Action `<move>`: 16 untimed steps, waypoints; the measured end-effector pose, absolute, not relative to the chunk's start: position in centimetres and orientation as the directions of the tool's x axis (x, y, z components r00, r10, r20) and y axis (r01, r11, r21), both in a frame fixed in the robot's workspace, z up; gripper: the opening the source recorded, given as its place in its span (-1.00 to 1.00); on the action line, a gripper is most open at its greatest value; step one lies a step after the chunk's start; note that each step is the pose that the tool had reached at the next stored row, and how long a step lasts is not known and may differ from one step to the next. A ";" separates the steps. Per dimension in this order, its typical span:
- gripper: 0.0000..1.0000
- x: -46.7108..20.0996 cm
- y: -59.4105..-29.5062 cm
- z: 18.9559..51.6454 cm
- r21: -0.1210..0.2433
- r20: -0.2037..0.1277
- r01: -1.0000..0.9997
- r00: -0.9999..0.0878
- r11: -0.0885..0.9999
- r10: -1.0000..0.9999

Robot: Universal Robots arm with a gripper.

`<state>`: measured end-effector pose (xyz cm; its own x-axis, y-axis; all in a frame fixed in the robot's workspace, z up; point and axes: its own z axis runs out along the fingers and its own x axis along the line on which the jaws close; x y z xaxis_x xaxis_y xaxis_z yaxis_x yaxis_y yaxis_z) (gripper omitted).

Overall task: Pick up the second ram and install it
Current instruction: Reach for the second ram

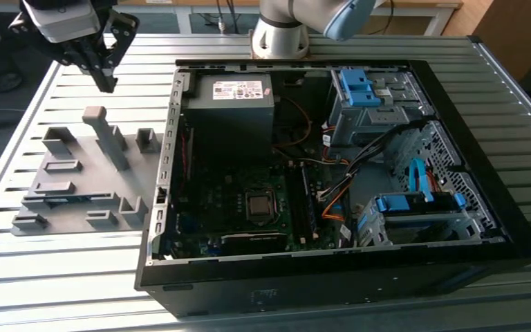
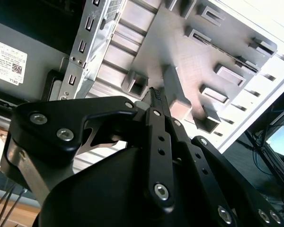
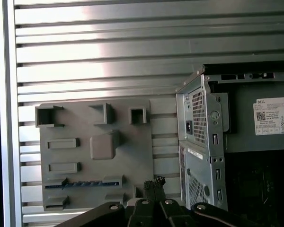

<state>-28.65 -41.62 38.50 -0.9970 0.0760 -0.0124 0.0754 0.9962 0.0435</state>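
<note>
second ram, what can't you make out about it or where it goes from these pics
- Second ram, first wrist view: a thin blue strip lying in the grey fixture; its chips and label are too small to tell.
- Motherboard, exterior view: the slots are too dark and small to tell what is seated.
- Second wrist view: the shut gripper covers part of the fixture.

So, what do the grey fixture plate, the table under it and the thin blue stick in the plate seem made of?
The grey fixture plate looks like matt plastic: uniform grey, dull surface. The table seems brushed aluminium: ribbed slats with bright reflections. The second ram is a thin blue-green strip, probably circuit board; its finish is too small to judge.
</note>
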 end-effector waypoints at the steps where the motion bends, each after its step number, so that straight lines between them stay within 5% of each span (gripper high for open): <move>1: -0.79 -28.7 -41.7 38.5 0.043 -0.012 0.076 -0.997 0.996 0.076; 16: -0.79 -30.3 -41.8 38.5 0.043 -0.012 0.076 -0.997 0.996 0.076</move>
